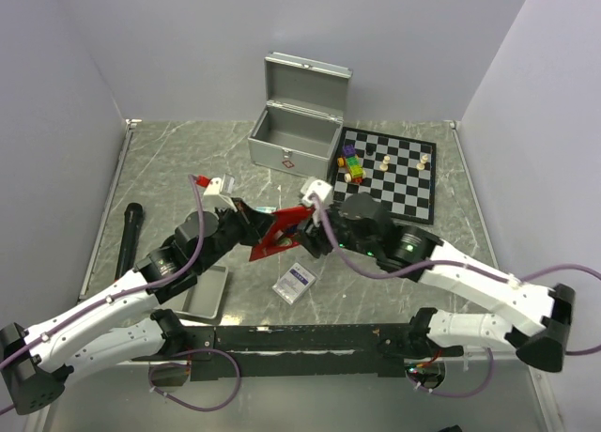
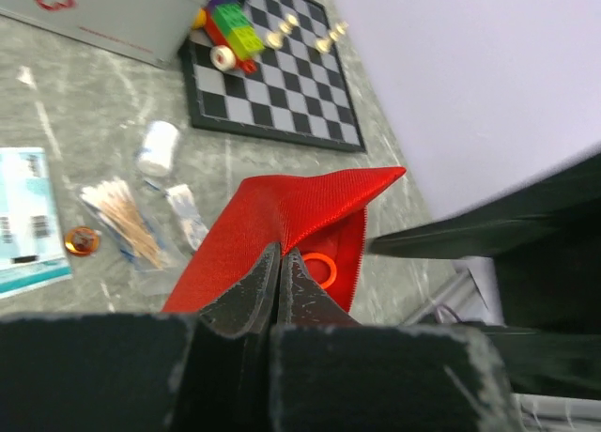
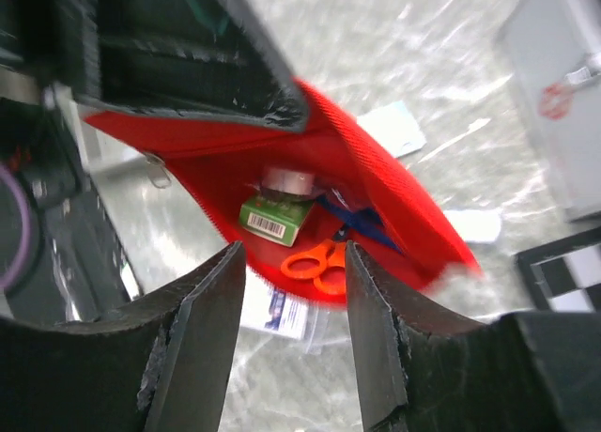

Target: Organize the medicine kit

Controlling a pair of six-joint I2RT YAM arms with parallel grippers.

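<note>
The left jaws are pressed together on the upper edge of a red pouch (image 1: pixel 282 233), pinching the fabric and holding it up off the counter (image 1: pixel 169 160). The right jaws stand apart with nothing between them, poised right at the pouch's open mouth. Through that gap you can see down inside: orange-handled scissors (image 3: pixel 319 263), a small green box (image 3: pixel 274 218) and a roll of tape (image 3: pixel 289 180) (something blue lies behind them, too hidden to name).

The medicine kit (image 1: pixel 268 146) stands at the far side of the counter with its lid thrown back, and from above I can see nothing in it. The pouch hangs in front of the kit, on the arms' side of it and apart from it. Touching the kit's right corner lies a chessboard (image 1: pixel 399 183), with coloured blocks (image 1: pixel 353 164) and a few pale pieces on it. In front of the kit and short of the pouch, a gauze roll (image 2: pixel 158 148) and a bag of cotton swabs (image 2: pixel 120 218) lie loose on the counter. Nearer than the pouch, well away from the kit, are a white-and-blue packet (image 1: pixel 294 282) and a shallow grey tray (image 1: pixel 208 296). A black tube (image 1: pixel 129 239) lies far to the kit's left, by the wall.

Open counter shows left of the kit; walls close in three sides.
</note>
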